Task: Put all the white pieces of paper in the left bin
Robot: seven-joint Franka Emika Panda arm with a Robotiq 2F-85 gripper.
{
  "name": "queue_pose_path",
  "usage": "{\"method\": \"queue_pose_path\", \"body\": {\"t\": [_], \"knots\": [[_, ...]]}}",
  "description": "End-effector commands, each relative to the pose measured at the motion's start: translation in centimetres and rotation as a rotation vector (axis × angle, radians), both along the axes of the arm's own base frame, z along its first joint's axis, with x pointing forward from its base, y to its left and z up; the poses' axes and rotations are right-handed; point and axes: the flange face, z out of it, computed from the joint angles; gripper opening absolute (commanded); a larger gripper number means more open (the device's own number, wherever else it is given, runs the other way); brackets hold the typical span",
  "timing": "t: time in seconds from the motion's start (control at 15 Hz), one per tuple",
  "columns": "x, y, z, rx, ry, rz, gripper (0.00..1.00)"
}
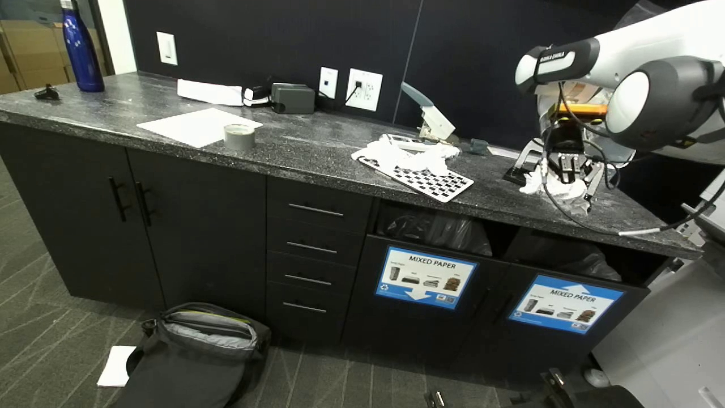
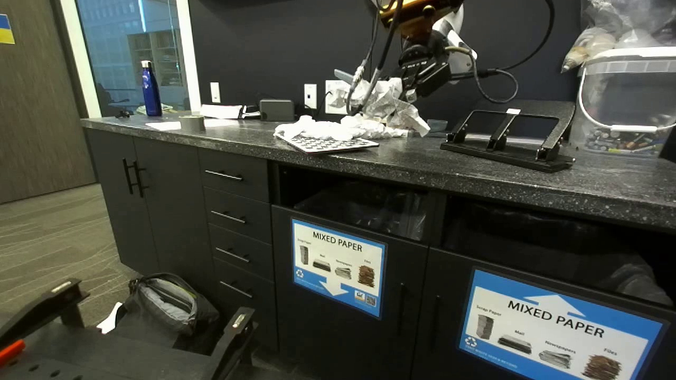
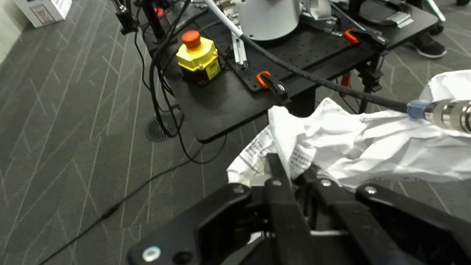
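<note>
Nearest the camera in the wrist view is my black jointed metal claw (image 3: pixel 293 169), clamped on a crumpled, partly printed white piece of paper (image 3: pixel 368 143) that I hold up, seen against the grey carpeted floor (image 3: pixel 92 165). In both exterior views, more crumpled white pieces of paper (image 1: pixel 427 162) lie over the far part of a flat black-and-white checkered mat (image 1: pixel 444 184) on the dark speckled counter (image 1: pixel 317 150). Below the counter I see the dark boxy left bin (image 1: pixel 413 326) with its rectangular blue-and-white label (image 1: pixel 426 277); a matching dark right bin (image 1: pixel 538 345) stands beside it. Farther left along the counter, a grey roll of tape (image 1: pixel 239 139) is just beside a flat rectangular white sheet (image 1: pixel 192 127), and a blue bottle (image 1: pixel 82 54) stands upright at the far left.
</note>
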Motion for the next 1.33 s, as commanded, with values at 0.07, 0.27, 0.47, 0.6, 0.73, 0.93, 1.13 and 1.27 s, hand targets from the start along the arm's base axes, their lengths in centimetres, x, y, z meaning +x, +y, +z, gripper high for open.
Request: {"method": "queue_pose_path", "body": {"t": [0.07, 0.27, 0.47, 0.6, 0.73, 0.93, 1.13, 1.27], "knots": [[-4.7, -0.4, -4.0, 0.076, 0.212, 0.059, 0.12], [-7.6, 0.1, -6.6, 0.143, 0.337, 0.116, 0.12], [-8.5, 1.9, -7.3, 0.202, 0.354, 0.274, 0.12], [-8.4, 3.1, -7.3, 0.206, 0.270, 0.345, 0.11], [-8.2, 4.6, -7.0, 0.196, 0.179, 0.404, 0.12], [-8.5, 6.9, -6.0, 0.201, 0.035, 0.479, 0.11], [-10.1, 9.4, -4.7, 0.288, -0.086, 0.521, 0.11], [-11.4, 11.3, -4.1, 0.346, -0.161, 0.543, 0.11]]}}
